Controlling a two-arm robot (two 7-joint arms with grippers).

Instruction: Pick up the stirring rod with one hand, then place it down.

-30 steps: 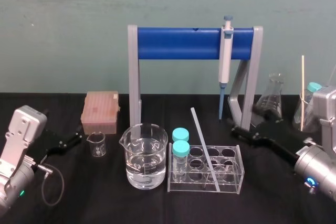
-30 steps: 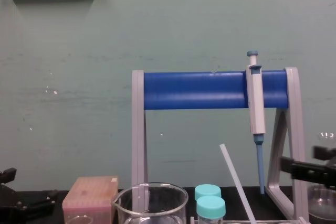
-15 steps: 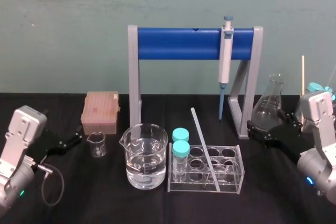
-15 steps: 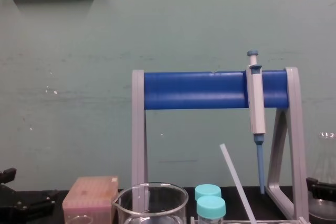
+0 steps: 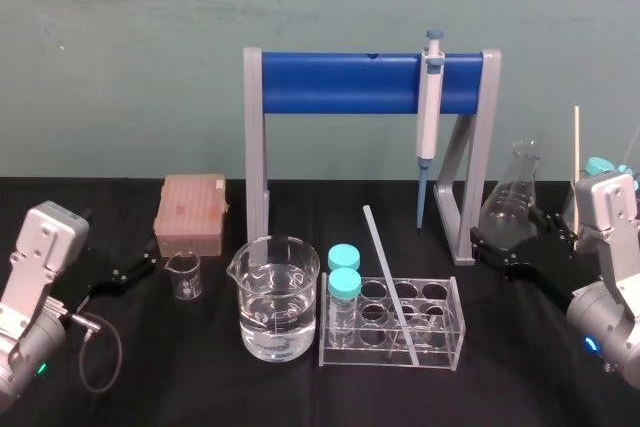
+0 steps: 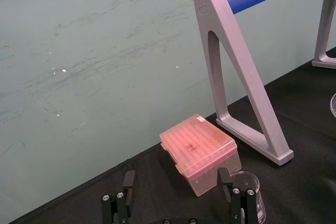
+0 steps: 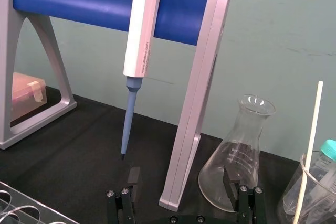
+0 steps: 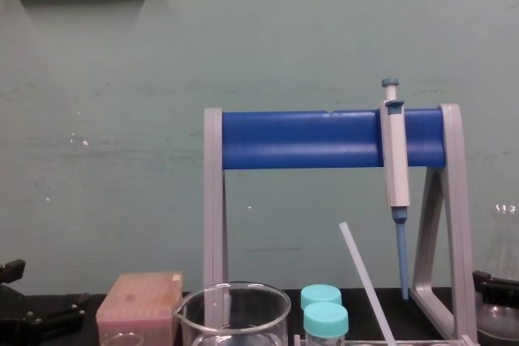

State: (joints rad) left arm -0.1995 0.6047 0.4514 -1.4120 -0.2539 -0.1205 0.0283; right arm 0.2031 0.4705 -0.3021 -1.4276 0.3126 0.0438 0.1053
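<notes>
Whitish and translucent, the stirring rod (image 5: pixel 385 265) leaned untouched in the clear tube rack (image 5: pixel 456 319). The right gripper (image 5: pixel 492 252), jaws apart, had drawn back from the stand (image 5: pixel 350 84) to beside the flask (image 5: pixel 516 192). The left gripper (image 5: pixel 140 267) sat parked, likewise spread.

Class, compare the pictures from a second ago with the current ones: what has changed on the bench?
The right end effector drew back from the pipette stand toward the robot's right and sits open by the conical flask, holding nothing. The stirring rod leans in the rack as before; the left end effector stayed parked by the small beaker.
</notes>
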